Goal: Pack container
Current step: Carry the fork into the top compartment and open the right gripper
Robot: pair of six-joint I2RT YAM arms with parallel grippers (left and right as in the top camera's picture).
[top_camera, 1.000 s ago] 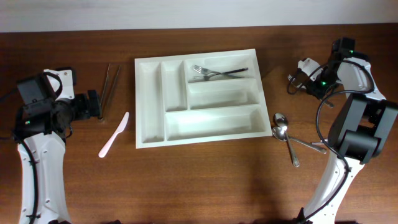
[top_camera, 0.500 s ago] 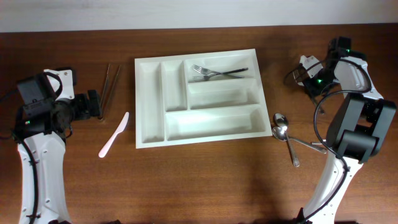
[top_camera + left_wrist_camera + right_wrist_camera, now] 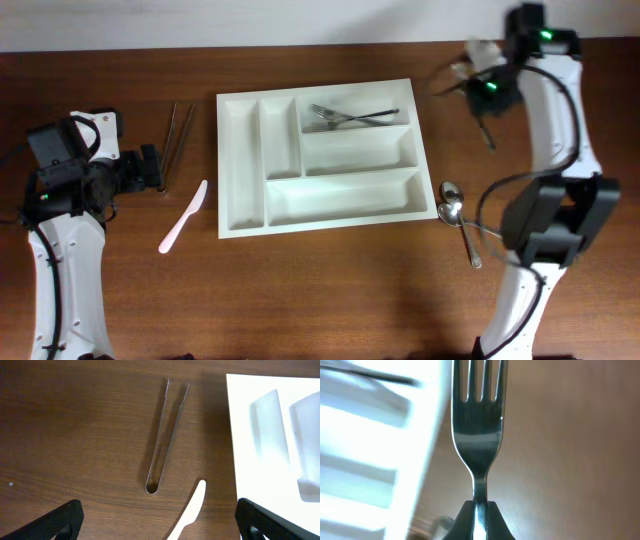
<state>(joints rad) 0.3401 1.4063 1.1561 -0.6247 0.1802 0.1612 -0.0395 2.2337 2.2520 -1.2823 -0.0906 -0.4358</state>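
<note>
Dark brown wood counter [image 3: 330,300] fills every view, with a pale strip of wall along the top of the overhead frame. The container [image 3: 222,160] lies flat a little above the centre of that frame. It is white, with two narrow upright compartments at its left and three long ones stacked at its right. Its left edge also shows at the right of the left wrist view [image 3: 250,460]. Two forks [image 3: 350,116] lie crossed in the top long compartment. Tongs [image 3: 178,140] lie on the counter left of the container, near it but apart. A pale knife [image 3: 183,216] lies tilted below them. In the left wrist view the knife's tip [image 3: 189,517] is just beside the bent end of the tongs [image 3: 167,435], not touching it. Two spoons [image 3: 450,192] lie just right of the container's lower right corner, bowls close together, handles fanning toward the lower right. The left arm [image 3: 60,230] stands at the left edge. The left jaws are wide and hold nothing, their black tips in the lower corners of the wrist view. The right arm [image 3: 550,110] extends to the upper right of the overhead frame, past the container's upper right corner, where the picture is blurred. The right jaws are pinched narrow on the neck of a fork [image 3: 477,435], its tines toward the top of the right wrist view, with the container's blurred white edge at the left.
</note>
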